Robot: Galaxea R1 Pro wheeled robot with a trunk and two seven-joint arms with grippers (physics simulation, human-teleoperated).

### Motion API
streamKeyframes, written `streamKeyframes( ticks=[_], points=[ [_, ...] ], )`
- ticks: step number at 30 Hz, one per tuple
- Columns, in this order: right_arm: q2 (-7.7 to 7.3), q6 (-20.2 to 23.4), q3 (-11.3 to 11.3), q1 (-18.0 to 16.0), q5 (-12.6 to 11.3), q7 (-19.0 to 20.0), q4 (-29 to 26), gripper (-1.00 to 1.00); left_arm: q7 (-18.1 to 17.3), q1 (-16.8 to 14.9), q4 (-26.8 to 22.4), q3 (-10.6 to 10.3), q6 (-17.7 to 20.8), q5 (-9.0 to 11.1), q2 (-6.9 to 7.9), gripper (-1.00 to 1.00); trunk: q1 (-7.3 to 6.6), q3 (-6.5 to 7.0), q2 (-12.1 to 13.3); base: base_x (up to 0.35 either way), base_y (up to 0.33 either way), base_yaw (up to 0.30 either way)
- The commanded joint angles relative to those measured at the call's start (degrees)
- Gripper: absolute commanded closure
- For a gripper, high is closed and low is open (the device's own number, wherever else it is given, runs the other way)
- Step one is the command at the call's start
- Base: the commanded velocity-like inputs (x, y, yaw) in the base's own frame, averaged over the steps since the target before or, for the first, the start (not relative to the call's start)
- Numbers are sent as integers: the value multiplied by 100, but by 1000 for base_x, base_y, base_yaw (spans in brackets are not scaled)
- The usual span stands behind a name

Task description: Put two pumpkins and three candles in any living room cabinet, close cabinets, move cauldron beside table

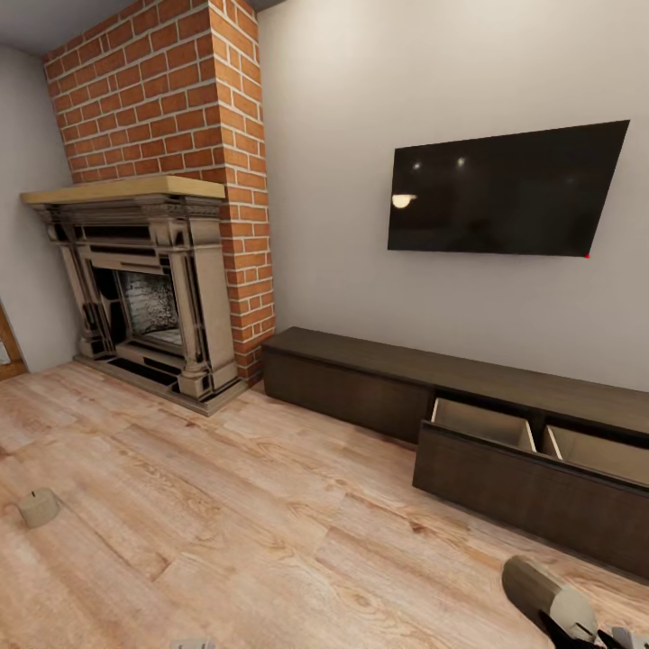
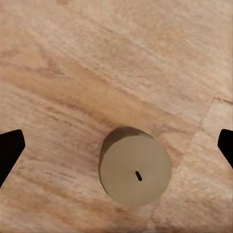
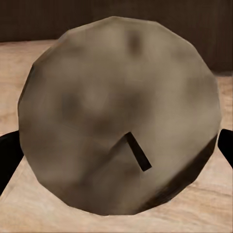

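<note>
**Candles: one held, one on the floor, drawer open and waiting**

Head view: a candle stands on the wooden floor at the left edge of the view, well apart from the cabinet. The cabinet is a long, low dark-brown unit along the wall under a wall-mounted television. One wide drawer is pulled out, showing two pale compartments, neither visibly holding anything. A brick fireplace stands to the left of the cabinet. At the bottom right corner, the right gripper carries a second candle lying tilted, near the open drawer front.

Left wrist view: the left gripper hangs over a candle standing upright on the floor. Its dark fingertips sit wide apart at the picture's edges, not touching the candle.

Right wrist view: a candle sits very close to the camera, wick end facing it, with the dark fingertips of the right gripper pressed to either side; it appears firmly clasped. The dark cabinet front lies beyond.

Judgement: the step in hand is stowing candles. The next move likely calls for carrying the held candle over a drawer compartment and releasing it, or lowering the left arm to grasp the floor candle.
</note>
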Motion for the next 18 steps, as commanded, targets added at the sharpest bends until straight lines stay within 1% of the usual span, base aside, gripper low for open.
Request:
streamKeyframes(
  ticks=[1, 2, 4, 8, 13, 15, 18],
  points=[
    [7, 65, -301, 1, -59, 492, 3, 100, -22, 0, -12, 15, 38, 7, 0, -100, 0, -5, -2, 0, 0, 0],
    [15, 55, -447, 1, -51, 706, 11, 100, -22, 0, -12, 15, 37, 7, 0, -100, 0, -5, -2, 0, 0, 0],
    [30, 45, -544, 2, -42, 854, 16, 100, -21, -1, -12, 16, 37, 7, 0, -100, 0, -5, -2, 0, 0, 0],
    [52, 30, -600, 2, -40, 934, 18, 100, -21, -1, -12, 17, 37, 7, 0, -100, 87, -77, -162, 0, 0, 0],
    [65, 18, -615, 4, -36, 960, 19, 100, -21, -1, -12, 14, 32, 7, -8, -100, 197, -167, -363, 0, 0, 0],
    [70, 16, -617, 6, -35, 963, 19, 100, -21, 0, -10, 12, 34, 4, -70, -100, 241, -203, -443, 0, 0, 0],
    [74, 15, -618, 7, -34, 970, 22, 100, -17, 4, 1, -5, 41, -1, -216, -100, 307, -256, -563, 0, 0, 0]
  ],
)
